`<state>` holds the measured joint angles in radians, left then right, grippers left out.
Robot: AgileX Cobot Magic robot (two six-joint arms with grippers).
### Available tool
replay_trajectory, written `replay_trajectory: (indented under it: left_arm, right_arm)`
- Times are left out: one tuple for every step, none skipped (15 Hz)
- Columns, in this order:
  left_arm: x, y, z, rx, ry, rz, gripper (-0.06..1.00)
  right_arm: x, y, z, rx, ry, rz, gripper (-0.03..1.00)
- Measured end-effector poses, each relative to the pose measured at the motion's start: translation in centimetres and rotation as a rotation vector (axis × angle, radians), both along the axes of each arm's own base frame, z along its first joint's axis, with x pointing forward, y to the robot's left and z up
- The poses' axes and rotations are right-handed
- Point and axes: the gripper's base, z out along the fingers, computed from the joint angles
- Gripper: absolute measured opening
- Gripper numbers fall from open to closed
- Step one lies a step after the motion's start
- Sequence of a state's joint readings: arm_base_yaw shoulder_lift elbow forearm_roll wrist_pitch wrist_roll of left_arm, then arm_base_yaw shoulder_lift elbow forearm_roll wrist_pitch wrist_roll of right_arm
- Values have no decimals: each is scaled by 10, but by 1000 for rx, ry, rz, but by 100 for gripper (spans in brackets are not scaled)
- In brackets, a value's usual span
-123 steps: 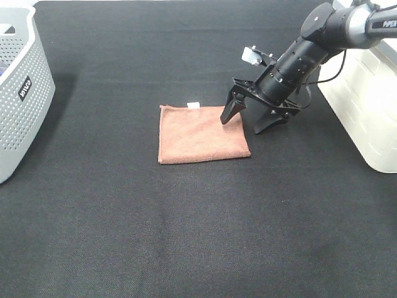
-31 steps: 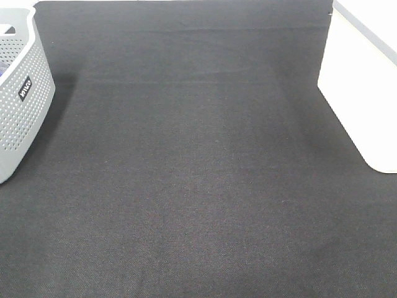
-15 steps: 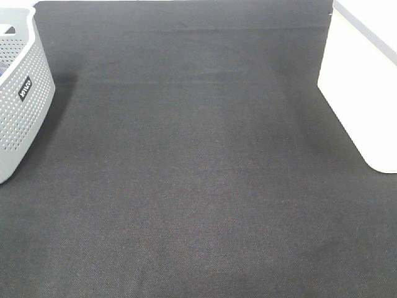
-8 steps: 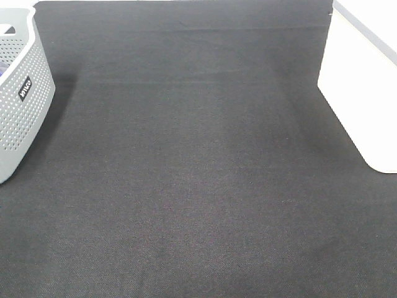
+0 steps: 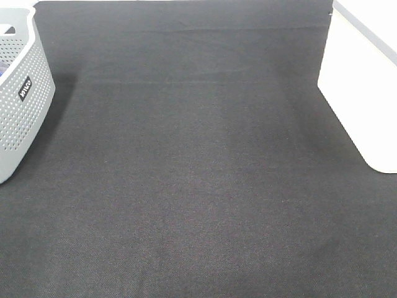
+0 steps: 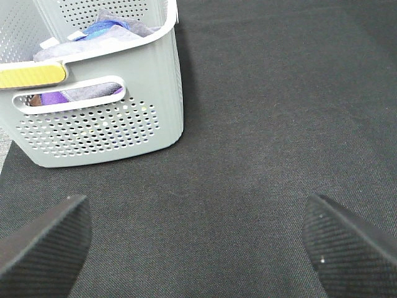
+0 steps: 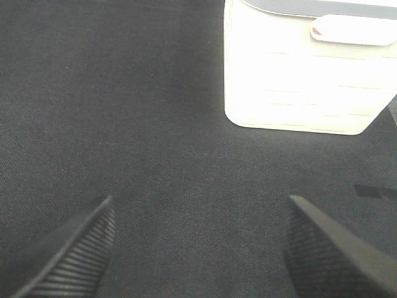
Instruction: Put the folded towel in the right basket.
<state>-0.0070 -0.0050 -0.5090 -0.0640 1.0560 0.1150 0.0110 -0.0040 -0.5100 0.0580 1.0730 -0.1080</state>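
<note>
The folded towel is not on the black mat [image 5: 198, 161] in any view. Through the white right basket's [image 5: 363, 93] handle slot a bit of reddish brown shows in the right wrist view [image 7: 317, 30]. That basket also shows in the right wrist view [image 7: 304, 81]. Neither arm appears in the exterior view. My left gripper [image 6: 195, 245] is open and empty above the mat, its fingertips [image 6: 43, 242] wide apart. My right gripper [image 7: 198, 248] is open and empty, facing the white basket from a distance.
A grey perforated basket [image 5: 22, 93] stands at the left edge of the mat. In the left wrist view it [image 6: 105, 118] holds purple, blue and grey cloths.
The brown towel and the right arm seen on the mat 8 seconds ago are gone from the exterior view. Nothing has changed over the last two seconds.
</note>
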Motion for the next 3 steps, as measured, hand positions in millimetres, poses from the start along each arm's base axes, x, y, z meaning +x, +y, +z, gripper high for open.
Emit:
replay_trajectory:
  left_arm:
    - [0, 0, 0, 0, 0, 0, 87]
    - [0, 0, 0, 0, 0, 0, 87]
    - [0, 0, 0, 0, 0, 0, 87]
  right_arm:
    - [0, 0, 0, 1, 0, 1, 71]
    - [0, 0, 0, 1, 0, 1, 71]
    - [0, 0, 0, 1, 0, 1, 71]
